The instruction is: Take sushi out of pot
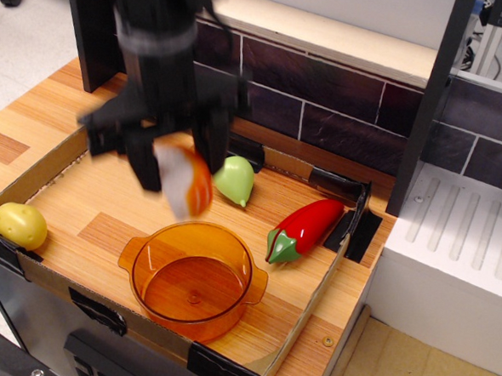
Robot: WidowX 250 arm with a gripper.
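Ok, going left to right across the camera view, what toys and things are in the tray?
Yellow potato → sushi held up in the gripper → green pear → red pepper. The orange pot sits empty at the front, overlapping the sushi and pear across, so it has no clear place in the order.

A yellow potato (18, 225) sits at the left edge of the frame, against the wall of a shallow cardboard tray (307, 315). A pale green pear-shaped toy (234, 180) lies near the centre, with a red pepper (304, 230) to its right.
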